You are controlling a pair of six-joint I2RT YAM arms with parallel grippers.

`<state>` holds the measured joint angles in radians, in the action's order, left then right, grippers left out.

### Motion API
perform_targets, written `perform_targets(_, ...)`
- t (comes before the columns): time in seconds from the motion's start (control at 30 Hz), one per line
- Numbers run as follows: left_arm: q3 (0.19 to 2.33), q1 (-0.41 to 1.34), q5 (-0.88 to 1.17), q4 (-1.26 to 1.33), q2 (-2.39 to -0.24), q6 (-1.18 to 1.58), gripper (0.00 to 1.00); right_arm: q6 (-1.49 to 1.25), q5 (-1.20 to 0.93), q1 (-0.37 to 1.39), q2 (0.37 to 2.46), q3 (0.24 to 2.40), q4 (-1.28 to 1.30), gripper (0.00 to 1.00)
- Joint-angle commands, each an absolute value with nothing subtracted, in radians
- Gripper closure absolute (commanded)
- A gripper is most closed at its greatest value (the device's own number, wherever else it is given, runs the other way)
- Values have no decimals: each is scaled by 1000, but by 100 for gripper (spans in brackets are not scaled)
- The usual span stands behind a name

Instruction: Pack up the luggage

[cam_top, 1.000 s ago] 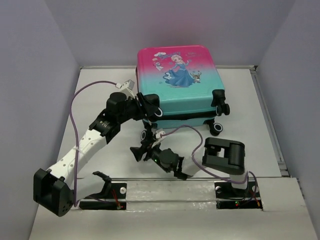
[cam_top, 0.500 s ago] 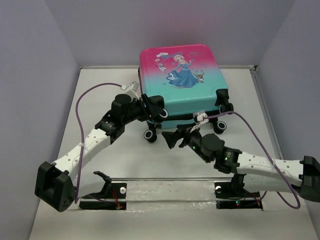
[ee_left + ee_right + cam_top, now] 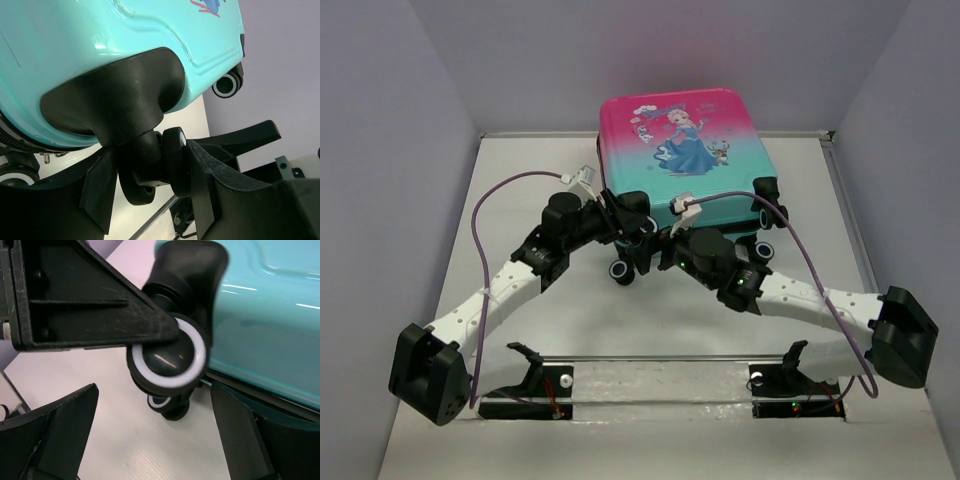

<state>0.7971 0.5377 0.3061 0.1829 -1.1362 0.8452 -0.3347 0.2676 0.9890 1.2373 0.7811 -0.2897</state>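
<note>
Lying shut and print-up on the far side of the grey table (image 3: 520, 190), the luggage (image 3: 685, 170), left gripper (image 3: 152, 162) clamped on its near-left caster wheel (image 3: 167, 356), right gripper (image 3: 154, 390) spread open just beside that same wheel.

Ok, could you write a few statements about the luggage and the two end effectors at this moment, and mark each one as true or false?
1. The luggage is closed, with the princess print facing up. True.
2. The left end effector grips the handle of the luggage. False: its fingers are clamped on a wheel at the near left corner.
3. The right end effector is open and holds nothing. True.
4. The luggage stands upright on its wheels. False: it lies on the table with the printed side up and the wheels towards the arms.
</note>
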Motion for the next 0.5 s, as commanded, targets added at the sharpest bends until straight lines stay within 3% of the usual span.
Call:
perform_targets(0.0,822,558,410,517,-1046,851,62,-330,224,973,1325,864,-405,0)
perform_targets(0.2,815,560,428,525,-1042,859,59,-348,212,963,1404,870,-563,0)
perform_targets(0.37,799,560,426,522,-1026,847,56,-374,256,954,1434,842,-670,6)
perform_targets(0.47,785,560,425,508,-1017,833,55,-377,304,954,1439,825,-706,15)
